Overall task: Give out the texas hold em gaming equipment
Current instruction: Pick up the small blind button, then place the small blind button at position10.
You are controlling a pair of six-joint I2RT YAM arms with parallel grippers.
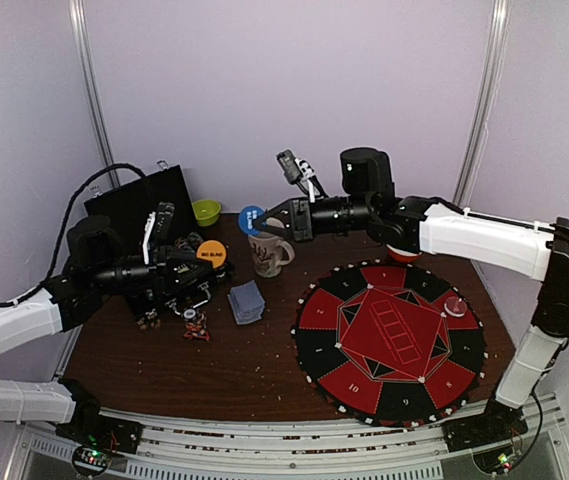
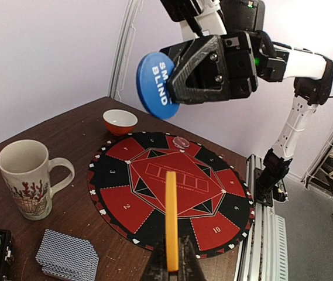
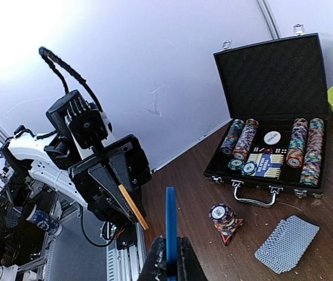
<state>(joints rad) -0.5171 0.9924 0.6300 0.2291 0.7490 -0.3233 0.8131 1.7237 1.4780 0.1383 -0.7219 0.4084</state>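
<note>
Both arms were up over the counter (image 1: 164, 370), each carrying a button! The left jaws were clenched on the orange disc (image 2: 171, 222), seen edge-on. The right jaws gripped the blue disc (image 2: 154, 85) by its rim, raised near the mug (image 2: 28, 178). The danger was that the two wrists sat close together, so a swing toward the round mat (image 2: 119, 205) could clip them together or knock the mug. A thin rim grip might also let a disc twist free. The count: two discs aloft, one clear disc (image 2: 181, 141) on the mat, one card deck (image 2: 67, 257), one loose chip stack (image 3: 222, 215), one open case (image 3: 271, 146).
</note>
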